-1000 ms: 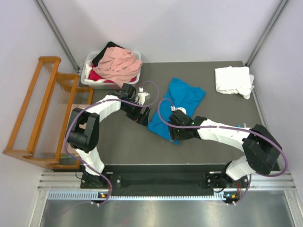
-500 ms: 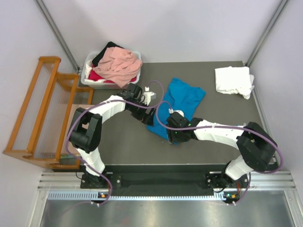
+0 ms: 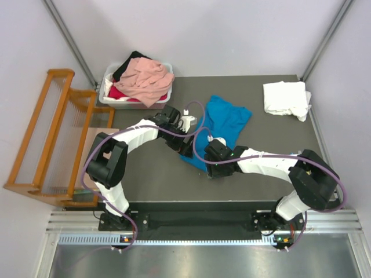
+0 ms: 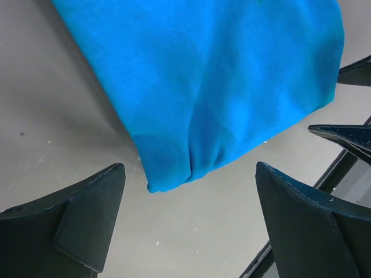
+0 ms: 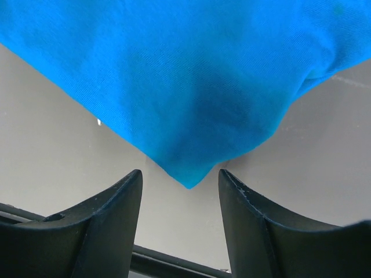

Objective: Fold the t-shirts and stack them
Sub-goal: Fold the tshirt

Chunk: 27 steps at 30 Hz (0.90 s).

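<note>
Left gripper and right gripper gape at the bright blue cloth t-shirt mid-frame; we must pinch its corners to start folding.

Dark grey table, matte, evenly lit, no hard shadows; pale plain walls close behind it and to both sides, with a grey metal strut running diagonally down to each far corner. Wooden slatted rack stands just left of the table; white tub sits on its far-left corner. Along the near edge, a slotted aluminium rail, then a brushed metal floor plate.
</note>
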Each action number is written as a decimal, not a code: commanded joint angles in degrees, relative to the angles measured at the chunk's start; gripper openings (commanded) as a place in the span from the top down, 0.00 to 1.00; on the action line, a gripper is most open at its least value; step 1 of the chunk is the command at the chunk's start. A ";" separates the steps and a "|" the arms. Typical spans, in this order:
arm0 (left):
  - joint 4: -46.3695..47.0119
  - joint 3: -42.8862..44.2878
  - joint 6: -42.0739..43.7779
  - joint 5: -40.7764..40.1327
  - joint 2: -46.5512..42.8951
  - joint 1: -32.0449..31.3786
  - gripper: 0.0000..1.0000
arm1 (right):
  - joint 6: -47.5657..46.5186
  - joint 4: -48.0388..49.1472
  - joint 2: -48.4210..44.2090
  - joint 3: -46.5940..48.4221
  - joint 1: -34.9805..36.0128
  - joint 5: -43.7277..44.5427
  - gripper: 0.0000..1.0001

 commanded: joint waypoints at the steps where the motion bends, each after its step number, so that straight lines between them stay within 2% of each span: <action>1: 1.98 -1.29 1.01 0.74 -0.92 -1.57 0.02 | -0.47 1.72 0.05 0.53 1.01 0.46 0.45; 16: 0.22 -3.05 2.85 -0.85 0.14 -1.48 0.02 | -1.97 1.10 2.60 3.78 0.92 0.99 0.48; 19: 0.40 -2.00 3.12 -1.46 0.66 -1.22 0.05 | -2.32 0.84 2.43 4.31 0.83 1.43 0.48; 24: 1.01 -0.33 2.85 -0.93 1.72 -0.78 0.18 | -2.84 0.31 2.34 4.83 0.57 1.78 0.48; 27: 1.10 0.37 2.86 -0.15 2.42 -0.78 0.21 | -3.02 0.22 1.99 4.31 0.30 1.78 0.49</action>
